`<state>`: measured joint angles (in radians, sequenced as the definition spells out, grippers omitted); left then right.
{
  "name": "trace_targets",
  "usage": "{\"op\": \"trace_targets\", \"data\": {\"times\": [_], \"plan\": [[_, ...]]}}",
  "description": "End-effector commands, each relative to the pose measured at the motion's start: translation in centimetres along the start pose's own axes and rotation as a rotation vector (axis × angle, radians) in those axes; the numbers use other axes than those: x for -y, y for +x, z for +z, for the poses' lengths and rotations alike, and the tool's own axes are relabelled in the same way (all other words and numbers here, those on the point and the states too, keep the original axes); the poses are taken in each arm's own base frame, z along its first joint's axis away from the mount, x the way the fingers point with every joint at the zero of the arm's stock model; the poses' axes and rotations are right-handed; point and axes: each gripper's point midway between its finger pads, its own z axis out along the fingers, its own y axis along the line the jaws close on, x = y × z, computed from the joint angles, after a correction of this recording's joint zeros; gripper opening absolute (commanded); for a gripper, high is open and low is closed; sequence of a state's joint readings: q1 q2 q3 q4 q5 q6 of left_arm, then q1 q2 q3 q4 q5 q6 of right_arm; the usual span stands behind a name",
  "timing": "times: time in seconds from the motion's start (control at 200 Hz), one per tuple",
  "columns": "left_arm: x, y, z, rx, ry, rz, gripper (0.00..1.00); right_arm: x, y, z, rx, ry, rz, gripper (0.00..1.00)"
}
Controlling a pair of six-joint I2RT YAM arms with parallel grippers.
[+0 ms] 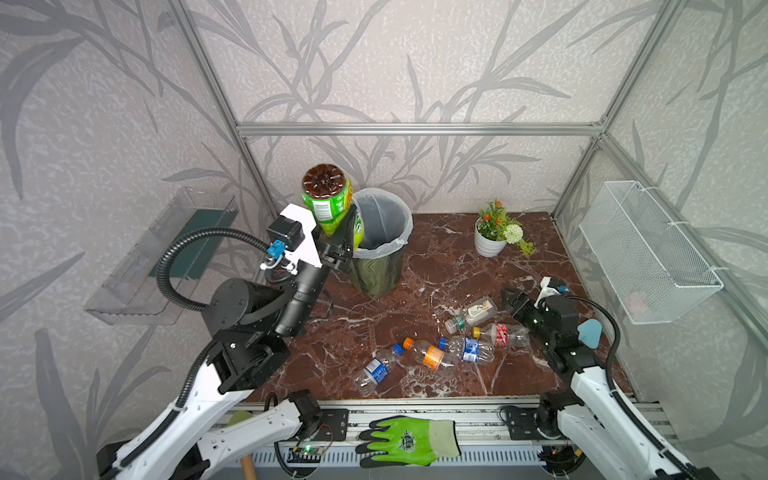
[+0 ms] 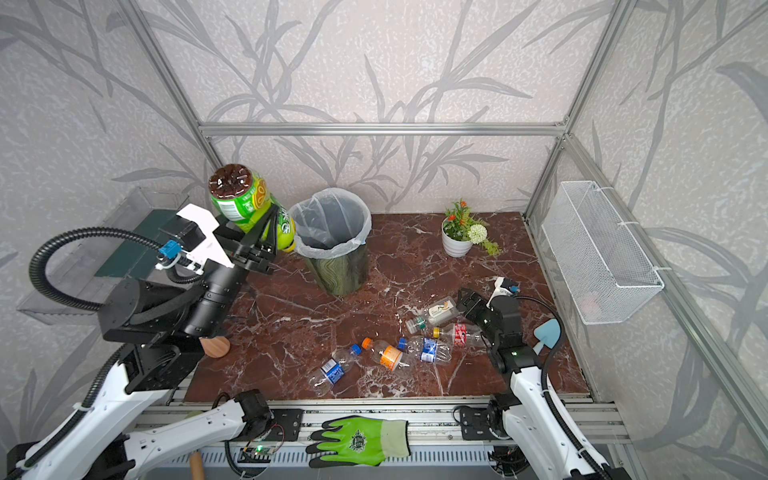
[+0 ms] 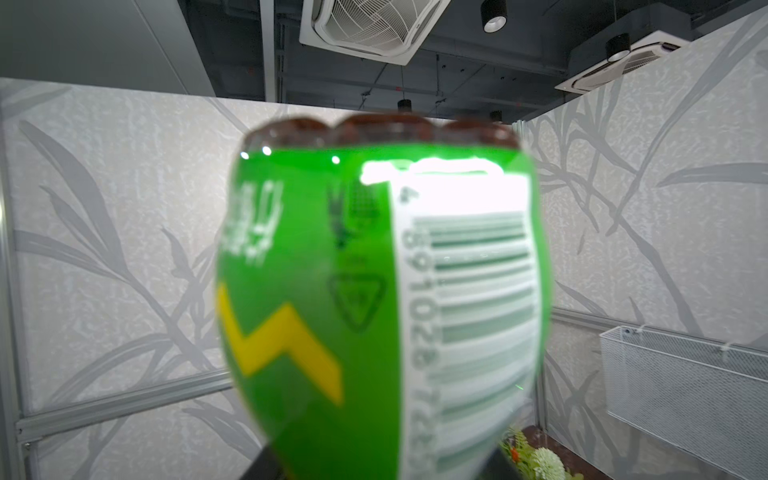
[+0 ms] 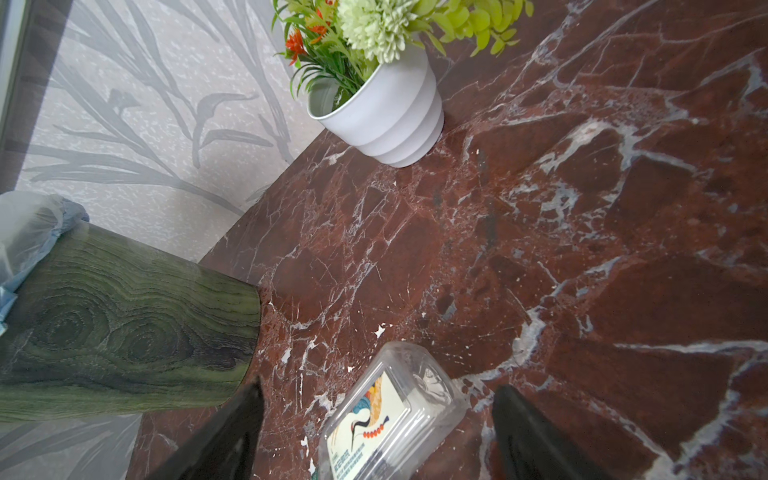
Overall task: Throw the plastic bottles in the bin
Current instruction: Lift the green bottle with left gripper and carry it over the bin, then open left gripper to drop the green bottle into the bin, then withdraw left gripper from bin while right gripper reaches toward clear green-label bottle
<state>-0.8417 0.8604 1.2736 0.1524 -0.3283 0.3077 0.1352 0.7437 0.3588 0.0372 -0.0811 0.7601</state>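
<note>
The left gripper (image 1: pixel 344 232) is pressed shut on the green bottle (image 1: pixel 326 199), which is pinched toward its neck end and held base up, tilted, above and just beside the rim of the bin (image 1: pixel 376 274); whether it is over the opening cannot be told from the top views; the inverted hold is judged to let the bottle fall neck first into the liner (image 1: pixel 386 216) on release, so a short carry over the mouth is called for first. The right gripper (image 1: pixel 513 297) is set low near the table (image 1: pixel 374 324), its jaws spread to either side of the base of the white-label bottle (image 4: pixel 386 407), with a gap seen on each side; this is judged a set-up for the next pick. Four more lie on the table along its front middle: the blue-cap bottle (image 1: pixel 376 370); the orange-label bottle (image 1: pixel 432 356); the blue-label bottle (image 1: pixel 469 349); the red-label bottle (image 1: pixel 505 334); no bottle is seen inside the bin, so most of the task is judged undone.
</note>
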Motion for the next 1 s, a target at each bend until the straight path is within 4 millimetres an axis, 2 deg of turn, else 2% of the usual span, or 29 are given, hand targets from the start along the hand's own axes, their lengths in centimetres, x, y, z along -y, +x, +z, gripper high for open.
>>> {"op": "trace_targets", "data": {"times": [0.0, 0.06, 0.105, 0.15, 0.2, 0.235, 0.265, 0.32, 0.375, 0.475, 0.57, 0.66, 0.755, 0.995], "plan": [[0.0, 4.4, 3.1, -0.095, -0.066, 0.083, 0.39, -1.9, -1.6, -0.5, 0.032, -0.051, -0.001, 0.86], [-1.4, 7.7, 4.6, -0.161, -0.096, 0.039, 0.39, -1.9, -1.6, -0.6, 0.032, -0.054, 0.0, 0.85], [-2.8, 10.9, 5.5, -0.23, -0.127, -0.015, 0.43, -2.0, -1.7, -0.7, 0.036, -0.055, 0.0, 0.85], [-4.3, 14.4, 6.3, -0.304, -0.165, -0.064, 0.5, -2.0, -1.7, -0.9, 0.037, -0.054, -0.001, 0.85], [-5.6, 18.2, 6.8, -0.397, -0.202, -0.102, 0.7, -1.9, -1.8, -1.1, 0.042, -0.052, 0.0, 0.85], [-5.8, 20.0, 6.9, -0.449, -0.198, -0.104, 0.75, -2.0, -1.9, -1.2, 0.048, -0.053, 0.0, 0.85], [-5.7, 20.6, 6.8, -0.472, -0.193, -0.087, 0.78, -2.1, -2.1, -1.3, 0.054, -0.055, -0.003, 0.85], [-5.9, 19.1, 6.6, -0.425, -0.195, -0.077, 0.87, -2.3, -2.4, -1.5, 0.063, -0.058, -0.01, 0.85], [-6.1, 15.6, 6.3, -0.324, -0.18, -0.067, 0.99, -2.4, -2.5, -1.6, 0.067, -0.057, -0.014, 0.85], [-6.0, 9.2, 5.2, -0.209, -0.134, -0.036, 0.99, -2.6, -2.6, -1.6, 0.063, -0.061, -0.016, 0.85], [-6.6, 6.5, 3.7, -0.208, -0.147, -0.029, 0.99, -2.6, -2.3, -1.4, 0.045, -0.064, -0.009, 0.84], [-6.6, 6.0, 2.1, -0.179, -0.147, -0.04, 0.99, -2.5, -1.9, -1.2, 0.03, -0.062, -0.002, 0.83], [-6.7, 6.5, 0.6, -0.16, -0.156, -0.062, 0.99, -2.6, -1.8, -1.1, 0.017, -0.068, 0.002, 0.82], [-8.0, 11.2, -1.9, -0.298, -0.261, -0.102, 0.99, -2.6, -0.8, -0.7, -0.049, -0.04, 0.04, 0.81]]}}
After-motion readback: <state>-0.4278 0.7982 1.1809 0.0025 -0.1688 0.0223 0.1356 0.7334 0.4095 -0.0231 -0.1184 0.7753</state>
